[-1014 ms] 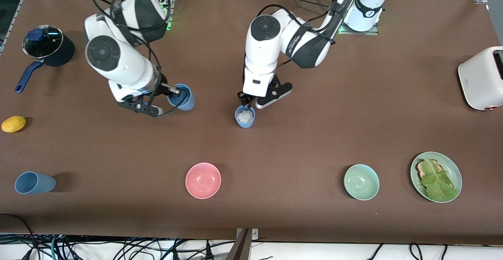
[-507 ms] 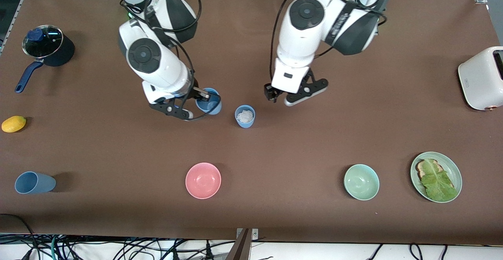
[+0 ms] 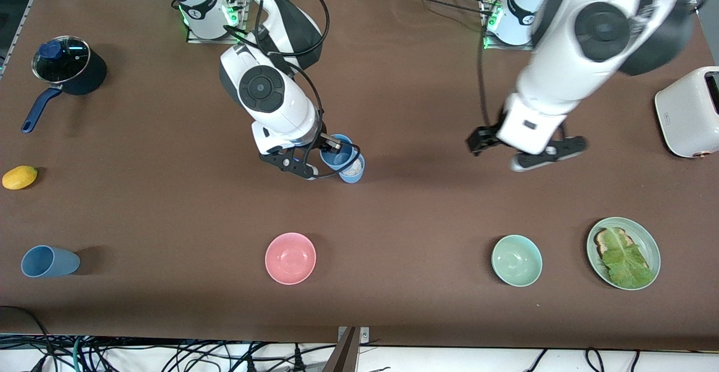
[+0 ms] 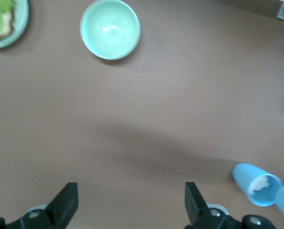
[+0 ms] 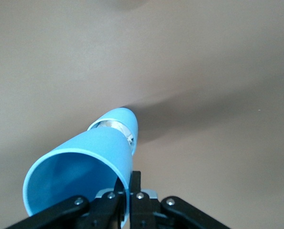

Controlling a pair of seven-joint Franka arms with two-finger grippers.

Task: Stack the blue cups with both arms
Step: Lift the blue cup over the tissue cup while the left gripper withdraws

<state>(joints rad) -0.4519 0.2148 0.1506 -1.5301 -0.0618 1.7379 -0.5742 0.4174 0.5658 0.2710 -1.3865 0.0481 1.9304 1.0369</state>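
My right gripper (image 3: 332,146) is shut on the rim of a light-blue cup (image 3: 337,156), one finger inside the wall and one outside (image 5: 128,188). It holds that cup (image 5: 80,176) tilted, just above a second blue cup (image 3: 354,172) that stands mid-table with something white inside (image 5: 119,125). A third blue cup (image 3: 49,261) lies on its side near the front edge at the right arm's end. My left gripper (image 3: 477,143) hangs open and empty (image 4: 130,204) over bare table toward the left arm's end, well apart from the standing cup (image 4: 254,183).
A pink bowl (image 3: 290,258), a green bowl (image 3: 516,260) and a green plate (image 3: 646,236) with toast and lettuce sit along the front. A white toaster (image 3: 688,112) stands at the left arm's end. A lidded dark pot (image 3: 67,68) and a lemon (image 3: 19,177) are at the right arm's end.
The left gripper rose from the standing cup, opened wide and swung away toward the left arm's end. The right gripper carried its cup across until it hangs over the standing cup.
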